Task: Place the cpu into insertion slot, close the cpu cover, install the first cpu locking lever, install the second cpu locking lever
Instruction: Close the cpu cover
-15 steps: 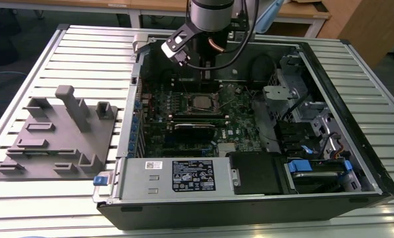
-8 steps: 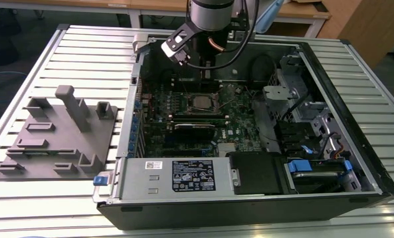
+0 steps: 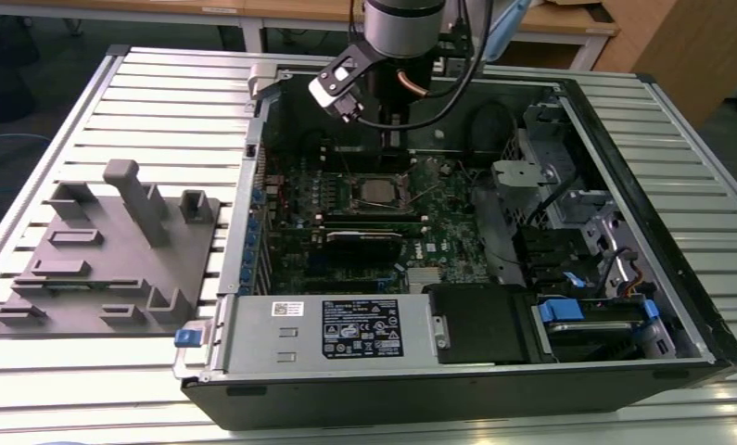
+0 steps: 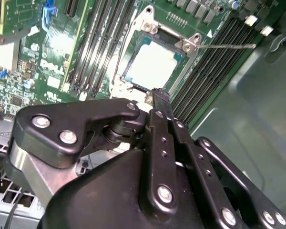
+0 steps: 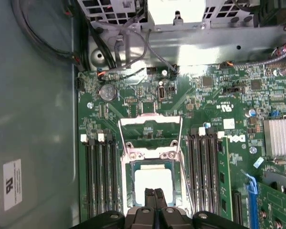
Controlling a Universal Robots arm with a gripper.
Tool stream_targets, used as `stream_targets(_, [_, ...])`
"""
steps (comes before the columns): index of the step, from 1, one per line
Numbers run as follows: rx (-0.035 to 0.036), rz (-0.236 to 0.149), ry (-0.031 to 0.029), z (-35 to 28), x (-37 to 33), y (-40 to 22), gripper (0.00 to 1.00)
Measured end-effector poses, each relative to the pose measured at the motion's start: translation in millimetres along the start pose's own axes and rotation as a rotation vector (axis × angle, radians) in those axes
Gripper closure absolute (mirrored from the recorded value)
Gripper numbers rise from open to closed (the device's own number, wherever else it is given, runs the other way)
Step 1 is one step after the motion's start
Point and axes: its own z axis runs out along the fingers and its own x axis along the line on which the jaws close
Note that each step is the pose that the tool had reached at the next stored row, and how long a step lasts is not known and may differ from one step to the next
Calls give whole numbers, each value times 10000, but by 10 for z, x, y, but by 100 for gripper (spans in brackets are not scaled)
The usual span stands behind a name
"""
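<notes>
A robotics lab: opened computer tower [image 3: 467, 394] on slatted aluminium bench [image 3: 158, 102].

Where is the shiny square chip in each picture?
Exterior view: the cpu sits in the middle of the green motherboard, near the gripper.
Second wrist view: the pale square just past the gripper's tip.
First wrist view: the pale square at the gripper's tip, between black memory slots.
Shared landmark: the gripper.

Surface: we see a pale metal surface [image 3: 158, 102] made of long parallel slats.
On it, exterior view's left: we find a grey fixture plate [image 3: 108, 269] lying flat, with raised blocks and one upright post.
On it, exterior view's right: we see an open black computer case [image 3: 467, 389] on its side, just beside the plate.
</notes>
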Motion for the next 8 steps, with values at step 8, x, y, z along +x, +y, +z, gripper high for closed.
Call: stream_targets(8, [0,1,0,8,9,148,89])
